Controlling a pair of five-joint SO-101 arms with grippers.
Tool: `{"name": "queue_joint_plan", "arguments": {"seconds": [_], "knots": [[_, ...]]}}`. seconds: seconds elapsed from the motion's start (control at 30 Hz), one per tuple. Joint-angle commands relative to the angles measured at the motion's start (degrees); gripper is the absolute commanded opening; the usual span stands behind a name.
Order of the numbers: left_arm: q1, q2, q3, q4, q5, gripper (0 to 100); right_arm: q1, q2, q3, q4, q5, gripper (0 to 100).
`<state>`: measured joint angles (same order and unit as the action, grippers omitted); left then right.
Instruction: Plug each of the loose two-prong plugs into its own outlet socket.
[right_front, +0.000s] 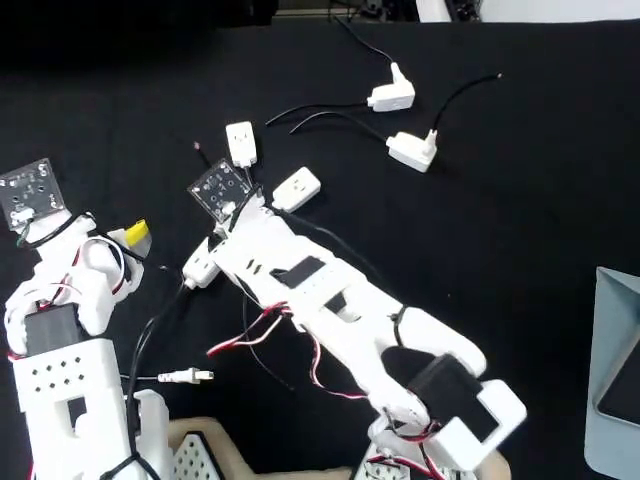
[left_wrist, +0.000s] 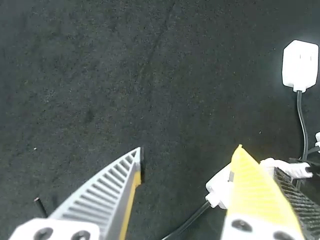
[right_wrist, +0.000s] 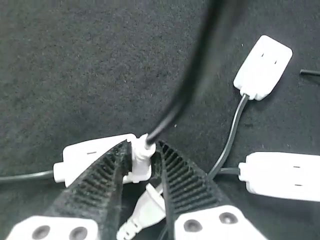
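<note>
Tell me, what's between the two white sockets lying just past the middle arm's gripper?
Only bare black table lies between the farther socket and the nearer socket. The high view shows it, and the right wrist view does too.

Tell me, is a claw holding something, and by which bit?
The right gripper pinches a white plug by its body, where the black cord leaves it. The left gripper holds nothing.

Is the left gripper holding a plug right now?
No, the left gripper is open above the black table, with nothing held in it.
</note>
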<state>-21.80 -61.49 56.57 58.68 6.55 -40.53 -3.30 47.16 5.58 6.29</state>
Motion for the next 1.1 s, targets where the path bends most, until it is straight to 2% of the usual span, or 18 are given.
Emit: {"name": "queue_joint_plan", "arguments": {"seconds": [0.0,0.27,0.57,1.07], "knots": [[-0.9,-0.7,-0.2,-1.0,-0.3,28,-1.0,0.6,-3.1,-2.2,0.4,1.1],[-0.7,-0.7,-0.1,-1.0,-0.4,28,-1.1,-5.1,-0.7,-1.8,0.4,1.1],[-0.7,-0.7,-0.1,-1.0,-0.4,28,-2.8,0.7,-0.9,-2.2,3.2,1.1],[-0.7,-0.7,-0.2,0.0,-0.4,28,-2.5,1.5,2.3,-2.1,7.3,1.1]]}}
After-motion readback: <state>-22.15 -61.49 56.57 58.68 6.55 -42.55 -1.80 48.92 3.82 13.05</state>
